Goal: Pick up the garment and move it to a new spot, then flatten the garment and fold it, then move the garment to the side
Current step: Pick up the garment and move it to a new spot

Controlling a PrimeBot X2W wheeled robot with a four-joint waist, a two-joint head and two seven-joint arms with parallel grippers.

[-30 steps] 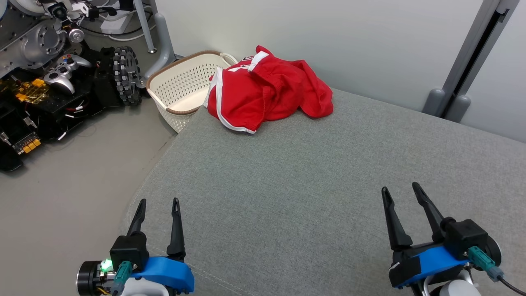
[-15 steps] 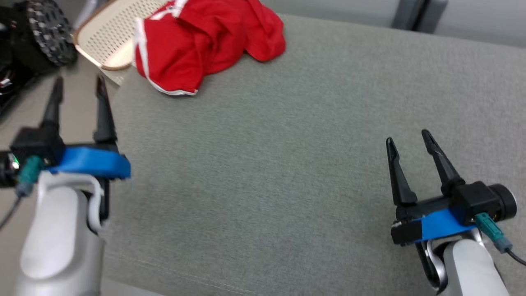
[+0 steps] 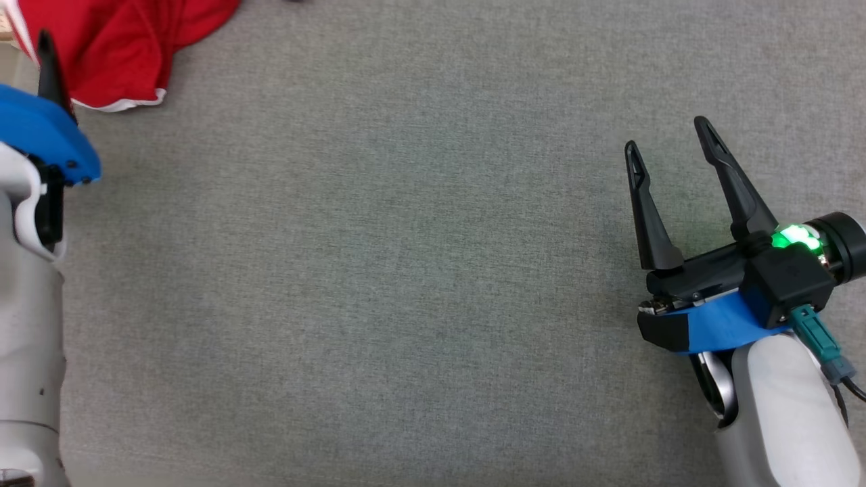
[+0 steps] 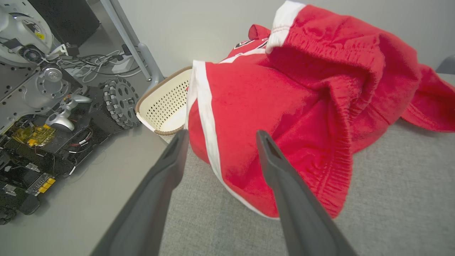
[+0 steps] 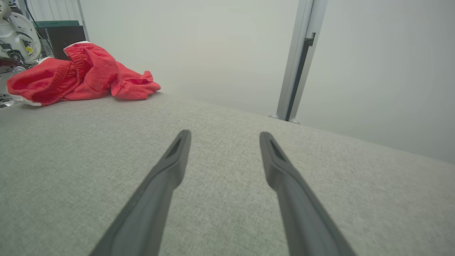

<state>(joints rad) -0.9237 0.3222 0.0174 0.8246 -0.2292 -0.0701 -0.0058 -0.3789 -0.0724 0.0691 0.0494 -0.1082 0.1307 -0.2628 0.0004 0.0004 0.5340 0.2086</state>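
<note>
At the far left corner of the cushion [image 3: 406, 270], pointing the left gripper [image 4: 222, 135] at the red shorts [image 4: 266, 106], fingers spread fully and holding nothing, tips just short of the white trim [image 4: 209, 117]. Lying there in a rumpled heap, bunched and folded over, right by the left edge, with the basket [image 4: 160, 106] just beyond and below. Hanging the right gripper [image 3: 668, 135] over bare fabric toward the right side of the cushion, equally wide and empty, well apart from the shorts.

Probably lining up the first pick. Risking, from here, a pinch on one loose outer layer alone, leaving the rest dragging and twisting tighter during the carry. Risking a shove rather than a grasp: coming in flat along the cushion and pushing the heap off the left edge, into the basket or onto the floor [image 4: 89, 199]. Risking, with too steep a dive, digging the tips into the cushion cover and snagging it together with the cloth. Also chancing a poor read of depth, with the shorts sitting at the very top left corner of the head view, partly behind the left arm.
</note>
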